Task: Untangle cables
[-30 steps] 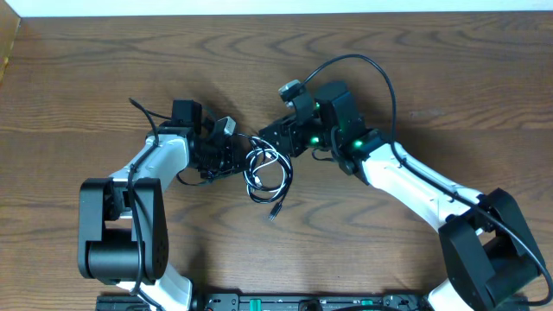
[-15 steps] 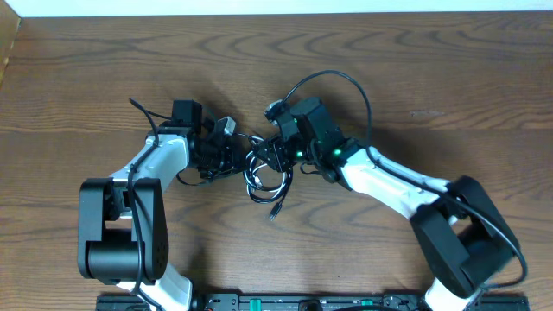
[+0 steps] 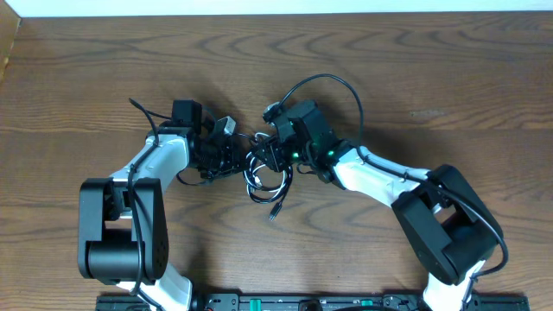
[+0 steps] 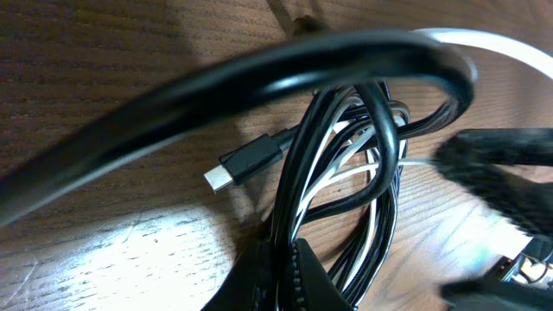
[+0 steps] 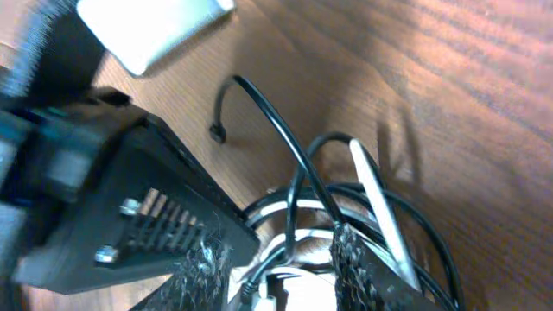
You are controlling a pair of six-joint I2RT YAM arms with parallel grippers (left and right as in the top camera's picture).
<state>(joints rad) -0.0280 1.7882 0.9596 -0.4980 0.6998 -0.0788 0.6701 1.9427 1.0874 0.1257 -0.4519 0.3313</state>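
Two cables lie tangled together near the middle of the tabletop (image 3: 432, 78), well away from all four edges: one black cable (image 3: 286, 175) and one white cable (image 3: 261, 163). The black one makes several loose loops, and the thinner white strands thread through them. From overhead the bundle is longer than it is wide, with its long axis running from the far edge towards the near edge. One loose black tail leaves the lower end, and its plug end (image 3: 274, 212) points at the near edge. The left wrist view shows a second plug, the silver-tipped plug (image 4: 235, 169), lying flat on the wood beside the loops with its metal tip aimed away from them. Two arms reach in, one from each side. The left gripper (image 4: 279, 275) meets the bundle on its left side; its fingers are pressed together on black strands that run straight down into them. The right gripper (image 5: 276, 259) meets the bundle on its far right side; its two fingers stand apart, with black and white strands crossing the gap between them. Whether either pad touches a strand cannot be told.
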